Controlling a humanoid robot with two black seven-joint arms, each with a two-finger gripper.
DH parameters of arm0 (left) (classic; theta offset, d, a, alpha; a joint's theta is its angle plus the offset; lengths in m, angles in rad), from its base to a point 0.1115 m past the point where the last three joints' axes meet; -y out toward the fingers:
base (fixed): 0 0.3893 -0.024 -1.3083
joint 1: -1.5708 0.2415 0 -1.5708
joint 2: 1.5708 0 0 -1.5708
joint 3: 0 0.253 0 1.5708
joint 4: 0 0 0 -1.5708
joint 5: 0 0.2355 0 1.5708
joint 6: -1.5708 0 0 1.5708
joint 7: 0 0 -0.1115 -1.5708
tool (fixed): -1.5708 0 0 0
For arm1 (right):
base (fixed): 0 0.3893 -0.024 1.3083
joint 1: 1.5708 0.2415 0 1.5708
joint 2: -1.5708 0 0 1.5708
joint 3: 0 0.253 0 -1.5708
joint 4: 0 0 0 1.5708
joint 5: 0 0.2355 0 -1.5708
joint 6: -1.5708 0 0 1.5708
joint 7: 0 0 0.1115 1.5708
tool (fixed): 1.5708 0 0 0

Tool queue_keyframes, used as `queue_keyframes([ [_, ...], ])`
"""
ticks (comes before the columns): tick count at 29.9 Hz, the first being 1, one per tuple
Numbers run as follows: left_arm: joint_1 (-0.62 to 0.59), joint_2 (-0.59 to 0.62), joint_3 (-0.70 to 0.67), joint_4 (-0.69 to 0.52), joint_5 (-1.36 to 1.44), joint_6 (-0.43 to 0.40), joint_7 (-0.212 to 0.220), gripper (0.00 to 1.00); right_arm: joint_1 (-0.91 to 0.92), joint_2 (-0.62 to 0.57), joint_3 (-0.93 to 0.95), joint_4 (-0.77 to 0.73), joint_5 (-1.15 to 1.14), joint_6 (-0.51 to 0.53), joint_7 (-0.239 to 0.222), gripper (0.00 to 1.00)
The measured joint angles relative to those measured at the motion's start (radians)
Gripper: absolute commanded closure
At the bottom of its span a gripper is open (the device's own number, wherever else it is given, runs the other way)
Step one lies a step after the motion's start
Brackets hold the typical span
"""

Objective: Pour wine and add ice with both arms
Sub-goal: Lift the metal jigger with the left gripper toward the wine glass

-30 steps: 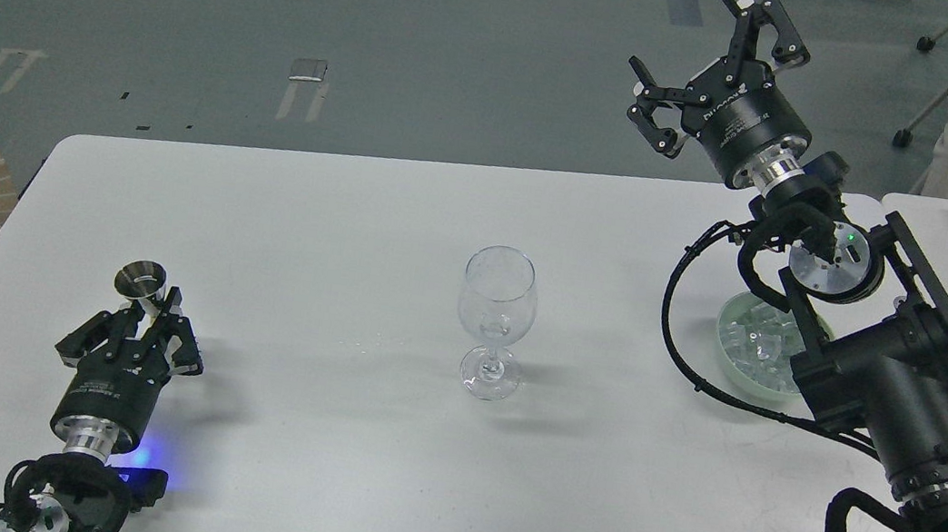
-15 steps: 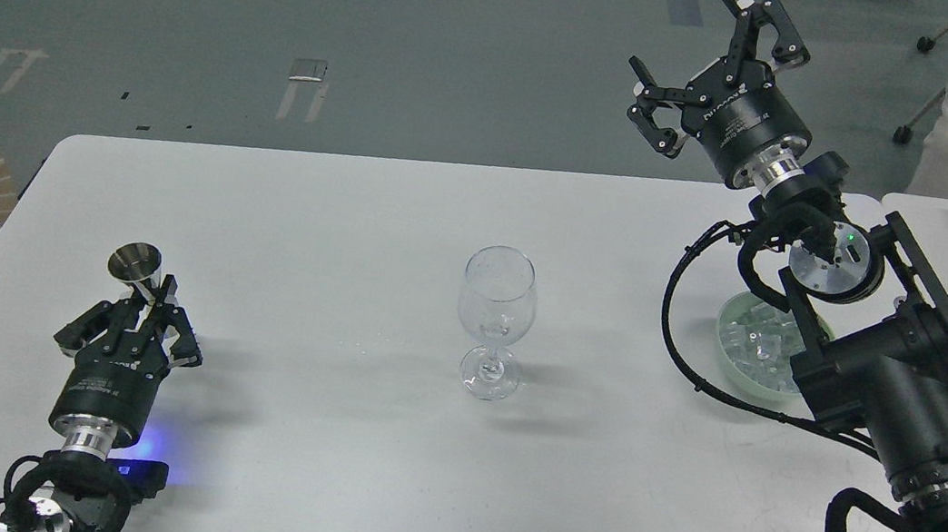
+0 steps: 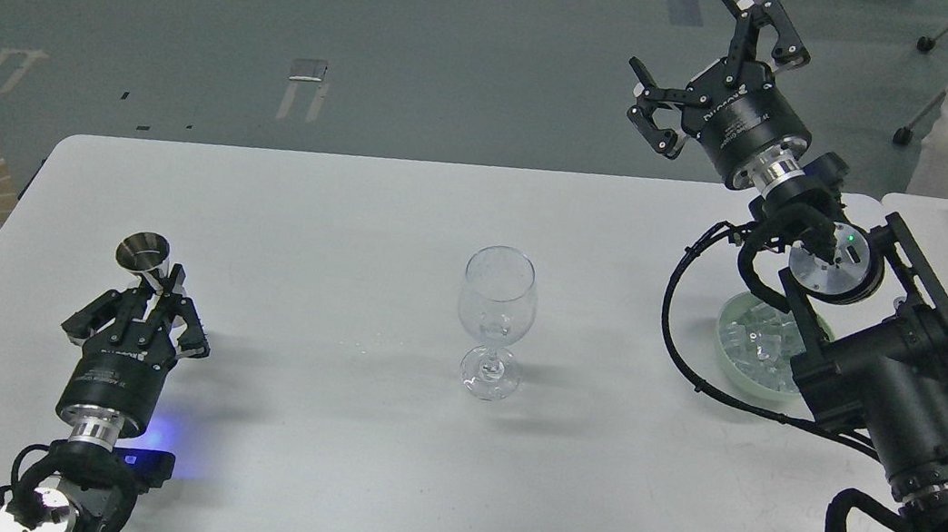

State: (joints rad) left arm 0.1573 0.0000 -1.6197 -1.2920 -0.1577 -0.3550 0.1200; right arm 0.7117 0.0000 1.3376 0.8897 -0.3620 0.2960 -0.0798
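At the left of the white table (image 3: 301,463), the left gripper (image 3: 148,310) lies low over the surface with its fingers pinched on the stem of a small steel measuring cup (image 3: 143,251), whose open mouth tilts up and away from the robot. Over the last second the cup and gripper have shifted slightly: first a little to the left, then back to the right and a little higher, with the cup ending a little above where it began. This reads as the grip closing and the cup being lifted, at the start of the move to pour; the cup remains well apart from the wine glass (image 3: 495,319). The glass stands upright at the table centre, unchanged, and appears empty, so the pouring step is judged not yet done. Whether the cup holds liquid cannot be told. Further right, a pale green bowl (image 3: 728,354) holds the ice (image 3: 757,344), a heap of clear cubes partly hidden behind the right arm's wrist. The right gripper (image 3: 712,59) hangs high above the far table edge with its fingers spread and nothing between them; it has not moved across the three pictures. No ice is in the glass, so both steps of the task appear outstanding.
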Motion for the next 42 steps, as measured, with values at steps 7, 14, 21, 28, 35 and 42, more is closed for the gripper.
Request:
queue_keyframes([
  [7,-0.003,0.0,0.024,-0.005,0.016,0.0,-0.002,1.0,-0.001,0.0,0.0,0.0,0.0,-0.002,0.0,0.0],
  [14,-0.013,0.0,0.029,-0.008,0.056,-0.008,0.001,1.0,-0.003,0.0,0.0,0.0,0.0,-0.006,0.0,0.0],
  [21,-0.029,0.0,0.078,-0.02,0.058,-0.008,0.003,1.0,-0.003,0.0,0.0,0.0,0.0,-0.007,0.0,0.0],
  [28,-0.045,0.0,0.1,-0.033,0.058,0.001,-0.001,1.0,-0.005,0.0,0.002,0.0,0.0,-0.007,0.0,0.0],
  [35,-0.063,0.0,0.123,-0.04,0.058,0.002,-0.001,1.0,-0.007,0.0,0.002,0.0,0.0,-0.008,0.0,0.0],
  [42,-0.077,0.0,0.13,-0.042,0.063,0.002,-0.002,1.0,-0.008,0.0,0.002,0.0,0.0,-0.008,0.0,0.0],
])
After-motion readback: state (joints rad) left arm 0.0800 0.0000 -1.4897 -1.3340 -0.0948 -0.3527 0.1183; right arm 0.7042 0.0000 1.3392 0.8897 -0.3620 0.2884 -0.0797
